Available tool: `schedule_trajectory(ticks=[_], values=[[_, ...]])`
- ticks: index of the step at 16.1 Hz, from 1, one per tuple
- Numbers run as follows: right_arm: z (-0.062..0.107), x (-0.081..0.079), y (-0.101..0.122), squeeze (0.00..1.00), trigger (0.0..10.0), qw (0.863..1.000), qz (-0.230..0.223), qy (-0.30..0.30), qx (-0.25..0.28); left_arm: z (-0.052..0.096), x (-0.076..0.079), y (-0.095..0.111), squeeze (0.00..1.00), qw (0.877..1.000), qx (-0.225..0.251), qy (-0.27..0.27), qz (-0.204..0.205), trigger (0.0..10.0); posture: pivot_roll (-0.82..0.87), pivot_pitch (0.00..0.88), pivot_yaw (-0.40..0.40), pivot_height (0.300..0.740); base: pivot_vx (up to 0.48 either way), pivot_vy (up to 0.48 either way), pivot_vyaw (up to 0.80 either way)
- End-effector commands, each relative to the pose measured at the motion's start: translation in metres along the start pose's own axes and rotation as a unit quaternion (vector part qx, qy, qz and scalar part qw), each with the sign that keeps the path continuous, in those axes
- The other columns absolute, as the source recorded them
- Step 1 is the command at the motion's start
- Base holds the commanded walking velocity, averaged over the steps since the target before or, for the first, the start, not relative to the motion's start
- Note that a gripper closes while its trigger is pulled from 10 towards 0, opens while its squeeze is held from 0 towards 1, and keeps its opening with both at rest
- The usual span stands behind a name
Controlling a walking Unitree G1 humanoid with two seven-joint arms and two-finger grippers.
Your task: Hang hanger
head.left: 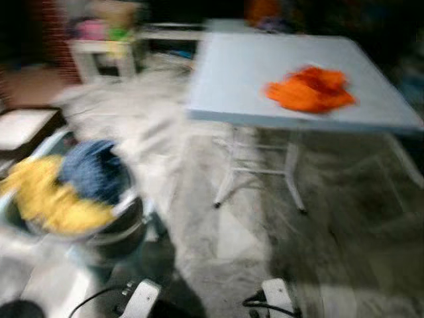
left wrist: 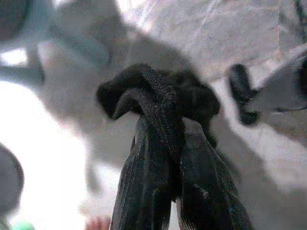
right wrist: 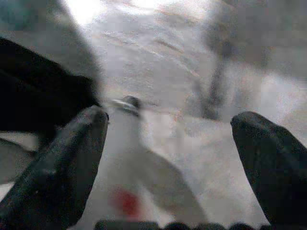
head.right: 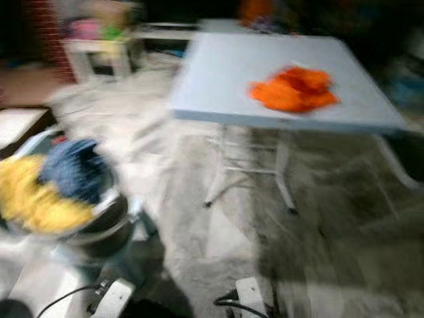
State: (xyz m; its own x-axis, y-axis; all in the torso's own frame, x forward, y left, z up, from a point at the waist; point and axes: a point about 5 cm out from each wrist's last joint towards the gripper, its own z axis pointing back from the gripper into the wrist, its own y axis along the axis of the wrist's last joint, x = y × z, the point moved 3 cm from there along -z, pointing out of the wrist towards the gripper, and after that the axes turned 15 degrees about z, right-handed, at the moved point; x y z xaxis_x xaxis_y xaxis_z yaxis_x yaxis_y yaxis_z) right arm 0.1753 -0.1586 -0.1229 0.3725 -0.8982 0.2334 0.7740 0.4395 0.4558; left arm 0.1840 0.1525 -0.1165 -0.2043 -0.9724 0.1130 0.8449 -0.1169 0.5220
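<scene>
I'm driving the robot across a grey mottled floor (head.left: 218, 232) and the head views are smeared, so I read this as a walking step, not a hanging step. I cannot pick out a hanger in any view; where the task's thing is I cannot say.

My left gripper (left wrist: 165, 139) has its fingers (left wrist: 144, 182) pressed together around a bunched piece of black cloth (left wrist: 158, 91), which bulges out past the tips. My right gripper (right wrist: 168, 143) has its fingers (right wrist: 67, 163) spread wide with nothing between them, only blurred pale floor beyond.

Far ahead of both sets of fingers stands a pale blue folding table, its surface (head.left: 252, 73) carrying a crumpled orange cloth (head.left: 310, 89). Nearer, on the left gripper's side, a round pale laundry basket (head.left: 126, 218) holds yellow clothing (head.left: 50, 199) and a blue garment (head.left: 93, 169).

My judgement: the next move calls for steadying the walk, letting the picture sharpen, then finding the hanger and a rail before committing either arm.
</scene>
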Motion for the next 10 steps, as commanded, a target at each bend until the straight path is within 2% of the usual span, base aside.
schedule_trajectory(ticks=[1, 2, 4, 5, 6, 9, 10], values=[[-0.001, 0.001, 0.01, 0.0, 10.0, 1.0, 0.0, -0.004, 0.013, 0.001, -0.002, -0.005, 0.0, 1.0, -0.002, 0.003, -0.008, 10.0, -0.1, 0.039, -0.004, 0.74, 0.311, 0.292, 0.0], [-0.001, 0.002, 0.011, 0.0, 10.0, 1.0, 0.0, -0.004, 0.013, 0.001, -0.002, -0.004, 0.0, 1.0, -0.001, 0.003, -0.011, 10.0, -0.1, 0.039, -0.004, 0.74, 0.315, 0.259, 0.0], [-0.001, 0.003, 0.011, 0.0, 10.0, 1.0, -0.001, -0.007, 0.014, 0.002, -0.006, 0.002, 0.0, 0.999, 0.024, 0.027, -0.029, 10.0, -0.1, 0.039, -0.004, 0.74, 0.0, 0.0, 0.0], [-0.001, 0.004, 0.011, 0.0, 10.0, 1.0, -0.001, -0.009, 0.015, 0.003, -0.007, 0.009, 0.0, 0.997, 0.054, 0.038, -0.044, 10.0, -0.1, 0.052, -0.009, 0.74, 0.0, 0.0, 0.0], [-0.001, 0.004, 0.01, 0.0, 10.0, 1.0, 0.005, -0.008, 0.014, 0.004, -0.008, 0.016, 0.0, 0.994, 0.089, 0.048, -0.027, 10.0, -0.09, 0.053, -0.013, 0.74, 0.0, 0.0, 0.0], [-0.001, 0.002, 0.01, 0.0, 10.0, 1.0, 0.009, -0.005, 0.014, 0.007, -0.006, 0.026, 0.0, 0.99, 0.131, 0.043, -0.043, 10.0, -0.08, 0.061, -0.015, 0.74, 0.0, 0.0, 0.0], [-0.001, 0.002, 0.011, 0.0, 10.0, 1.0, 0.009, -0.004, 0.015, 0.007, 0.019, 0.139, 0.0, 0.966, 0.254, -0.007, -0.041, 10.0, -0.08, 0.062, -0.013, 0.74, 0.0, 0.0, 0.0]])
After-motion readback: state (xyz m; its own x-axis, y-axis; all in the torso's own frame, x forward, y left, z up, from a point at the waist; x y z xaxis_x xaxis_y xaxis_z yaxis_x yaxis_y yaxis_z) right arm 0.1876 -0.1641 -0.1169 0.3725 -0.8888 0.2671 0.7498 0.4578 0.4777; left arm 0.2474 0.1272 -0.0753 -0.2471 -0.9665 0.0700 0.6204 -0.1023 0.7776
